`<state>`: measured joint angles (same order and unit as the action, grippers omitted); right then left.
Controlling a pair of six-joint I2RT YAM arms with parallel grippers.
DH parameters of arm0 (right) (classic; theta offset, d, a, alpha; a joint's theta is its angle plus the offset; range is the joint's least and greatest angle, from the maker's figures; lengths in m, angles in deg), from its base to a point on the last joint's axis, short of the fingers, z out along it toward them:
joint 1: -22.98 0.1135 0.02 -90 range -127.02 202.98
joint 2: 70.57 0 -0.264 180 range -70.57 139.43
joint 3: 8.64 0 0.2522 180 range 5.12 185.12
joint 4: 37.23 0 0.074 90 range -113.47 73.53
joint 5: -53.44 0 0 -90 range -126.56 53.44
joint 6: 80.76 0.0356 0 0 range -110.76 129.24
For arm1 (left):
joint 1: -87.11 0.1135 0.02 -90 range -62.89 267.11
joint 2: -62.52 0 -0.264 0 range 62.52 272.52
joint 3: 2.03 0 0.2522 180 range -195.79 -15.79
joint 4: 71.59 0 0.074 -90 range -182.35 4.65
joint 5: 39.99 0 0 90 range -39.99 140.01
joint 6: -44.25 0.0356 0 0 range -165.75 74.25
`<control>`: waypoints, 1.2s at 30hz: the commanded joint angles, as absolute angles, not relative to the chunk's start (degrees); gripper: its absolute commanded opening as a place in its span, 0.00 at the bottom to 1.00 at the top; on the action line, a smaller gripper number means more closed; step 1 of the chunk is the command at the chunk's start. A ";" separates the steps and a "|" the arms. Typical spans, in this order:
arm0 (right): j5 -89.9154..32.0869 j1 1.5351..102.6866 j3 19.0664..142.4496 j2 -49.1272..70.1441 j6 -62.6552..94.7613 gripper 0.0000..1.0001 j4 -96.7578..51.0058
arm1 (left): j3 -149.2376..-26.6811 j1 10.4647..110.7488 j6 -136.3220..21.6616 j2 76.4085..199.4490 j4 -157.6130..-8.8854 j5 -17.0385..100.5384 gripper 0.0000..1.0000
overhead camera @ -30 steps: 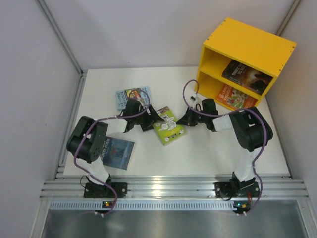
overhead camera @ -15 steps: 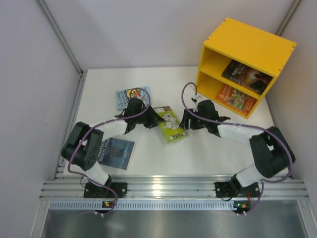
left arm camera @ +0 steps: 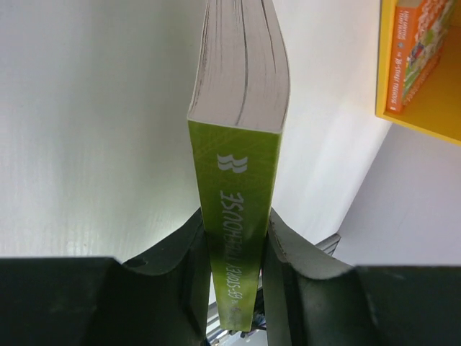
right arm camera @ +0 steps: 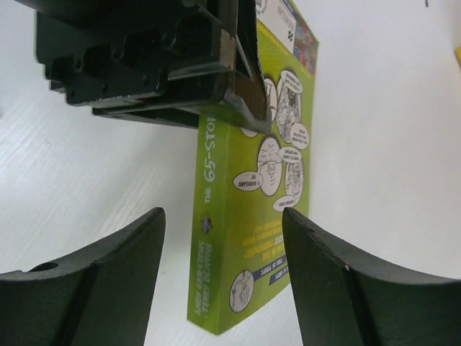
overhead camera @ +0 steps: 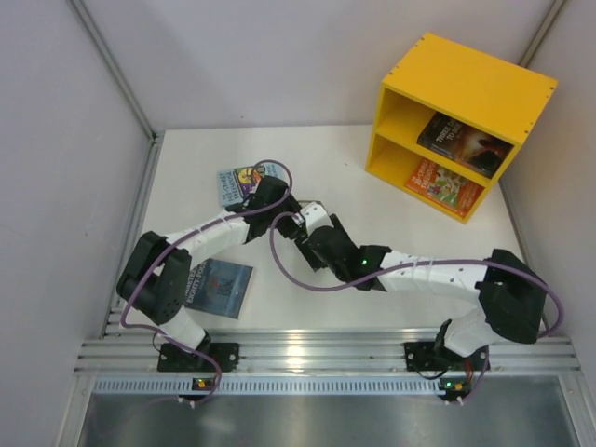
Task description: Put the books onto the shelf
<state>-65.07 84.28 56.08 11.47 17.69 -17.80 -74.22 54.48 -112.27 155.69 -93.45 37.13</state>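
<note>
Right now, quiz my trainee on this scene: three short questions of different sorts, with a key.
1. True or false: the right gripper is shut on the lime green paperback book.
2. What clamps that book? A) the left gripper B) the right gripper C) nothing
3. How many books lie in the bright yellow two-compartment wooden shelf?
Key: 1 false, its jaws stand open either side of the book. 2 A. 3 two: a dark paperback in the upper compartment, an orange-red one in the lower.
</note>
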 commanded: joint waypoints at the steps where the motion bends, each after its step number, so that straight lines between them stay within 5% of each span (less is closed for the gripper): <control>1: -77.75 86.87 60.49 17.03 13.55 0.65 -16.70 | -77.40 53.53 -114.57 153.31 -93.88 38.58 0.00; 2: -78.91 87.05 60.76 18.01 13.55 0.63 -16.79 | -77.49 53.45 -114.48 153.31 -93.97 38.59 0.00; 6: -84.01 88.11 61.02 20.48 13.46 0.11 -16.62 | -77.75 53.35 -113.43 152.70 -96.24 39.37 0.00; 8: -84.02 88.46 59.88 19.26 13.28 0.00 -16.97 | -77.93 53.62 -112.81 152.44 -97.12 40.51 0.08; 10: -80.79 88.99 57.26 16.37 12.06 0.00 -19.15 | -78.37 54.14 -111.76 152.96 -98.79 40.69 0.26; 11: -79.72 89.08 56.20 15.13 11.79 0.00 -20.03 | -79.41 54.76 -111.32 154.01 -99.67 40.52 0.48; 14: -78.48 89.43 53.73 11.53 11.70 0.00 -21.45 | -81.79 55.38 -109.82 156.38 -102.84 40.69 0.55; 17: -78.48 89.43 52.59 10.11 11.61 0.00 -21.54 | -82.15 55.90 -109.30 157.71 -103.02 40.25 0.49; 23: -76.02 89.43 53.02 12.22 11.08 0.08 -22.15 | -81.27 56.17 -109.21 158.85 -100.74 38.06 0.01; 27: -76.19 89.43 56.17 15.03 9.95 0.47 -21.98 | -79.95 56.08 -110.35 158.15 -100.56 37.44 0.00; 31: -79.17 89.43 61.01 20.73 7.05 0.52 -19.96 | -80.12 56.17 -111.14 157.09 -101.52 37.88 0.00; 36: -82.43 89.34 65.41 25.30 5.46 0.46 -17.50 | -80.57 56.08 -111.32 156.65 -102.84 38.50 0.00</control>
